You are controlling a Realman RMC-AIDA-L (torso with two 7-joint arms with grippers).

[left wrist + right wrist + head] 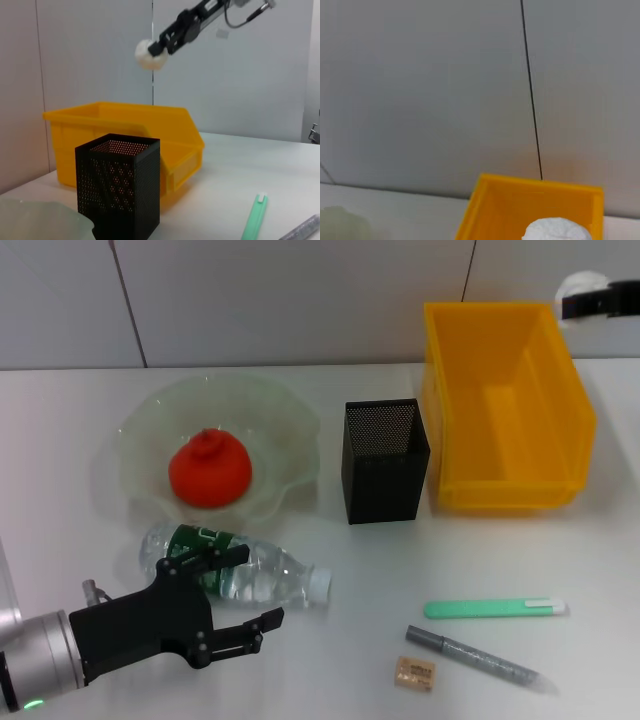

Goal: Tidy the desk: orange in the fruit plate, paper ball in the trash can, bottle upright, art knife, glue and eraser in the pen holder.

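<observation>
The orange (210,472) sits in the glass fruit plate (270,415). A clear bottle (262,577) lies on its side in front of the plate. My left gripper (245,592) is open, its fingers spread by the bottle's green-label end. High at the back right, my right gripper (578,302) holds the white paper ball (583,284), above the yellow trash can (505,480). The ball (150,55) also shows in the left wrist view. The black mesh pen holder (385,465) stands between plate and can. The green art knife (495,609), silver glue (480,657) and eraser (414,673) lie at the front right.
A white wall rises just behind the table. In the right wrist view the trash can's far rim (540,184) shows above the paper ball (557,230). The pen holder (120,192) and the trash can (125,132) stand close side by side.
</observation>
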